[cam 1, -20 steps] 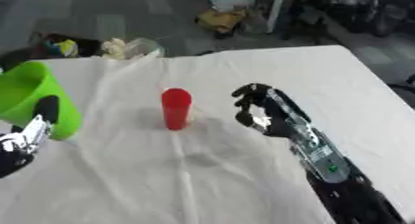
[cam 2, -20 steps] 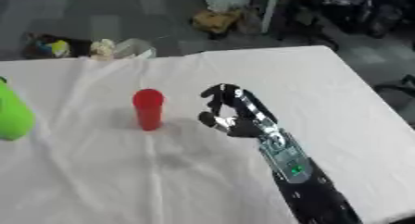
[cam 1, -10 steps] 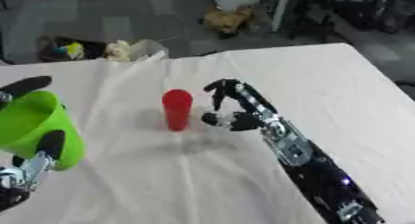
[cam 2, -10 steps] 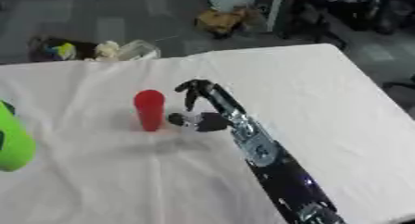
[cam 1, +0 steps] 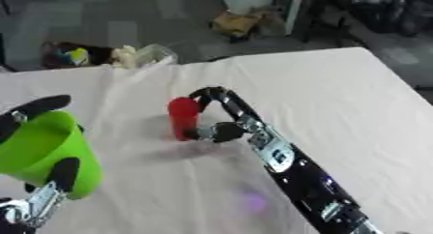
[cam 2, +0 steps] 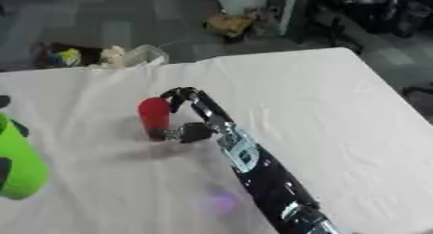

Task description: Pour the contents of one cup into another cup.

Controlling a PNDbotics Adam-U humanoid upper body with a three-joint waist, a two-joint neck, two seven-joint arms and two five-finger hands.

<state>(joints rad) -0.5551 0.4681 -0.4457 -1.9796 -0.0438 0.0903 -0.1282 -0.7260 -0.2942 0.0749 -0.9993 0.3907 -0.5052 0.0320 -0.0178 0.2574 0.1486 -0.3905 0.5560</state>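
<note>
A small red cup (cam 1: 181, 117) stands upright near the middle of the white-clothed table (cam 1: 338, 97). My right hand (cam 1: 222, 117) is curled around it from the right, fingers over its top edge and thumb at its base. At the lower left my left hand (cam 1: 49, 189) holds a large bright green cup (cam 1: 40, 151), tilted, its open mouth facing up and left. What is inside either cup is hidden.
Beyond the table's far edge, on the floor, lie a clear plastic container (cam 1: 156, 54) and some small coloured objects (cam 1: 72, 56). Chairs and boxes stand further back. The table's right edge runs close to the upper right.
My right hand has moved left and closed around the red cup, which it was only beside earlier. The green cup stays held at the lower left.
</note>
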